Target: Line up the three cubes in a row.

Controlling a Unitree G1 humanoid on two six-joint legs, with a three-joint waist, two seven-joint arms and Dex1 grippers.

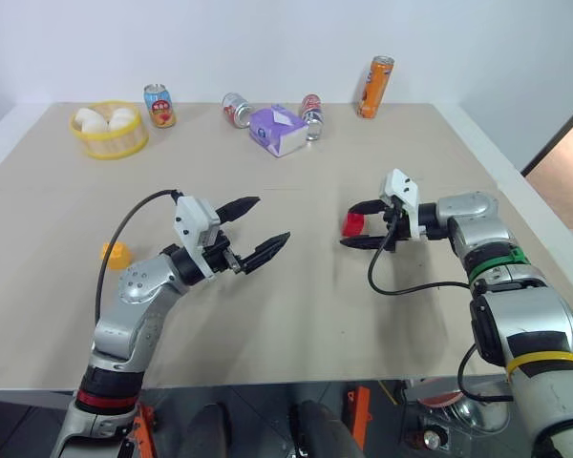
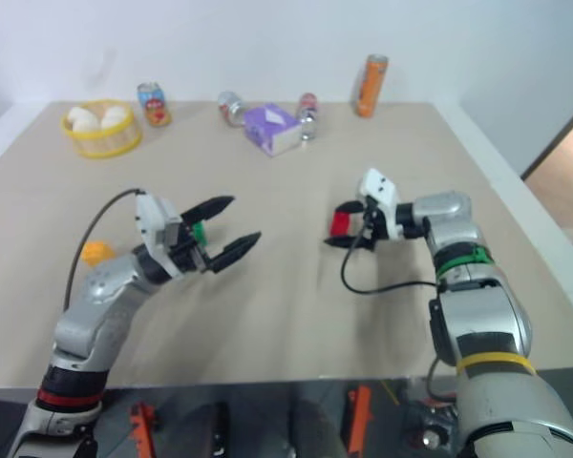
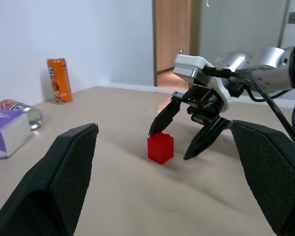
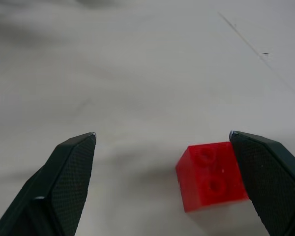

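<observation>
Red cube (image 4: 211,175) on table, between open right hand (image 4: 162,182) fingers

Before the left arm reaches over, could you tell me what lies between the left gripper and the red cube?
Only bare tabletop lies between the left gripper and the red cube, seen from both head views.

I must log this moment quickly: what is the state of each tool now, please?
Left tool: open, holding nothing, above the table.
Right tool: open, fingers either side of the red cube, not closed on it.
</observation>
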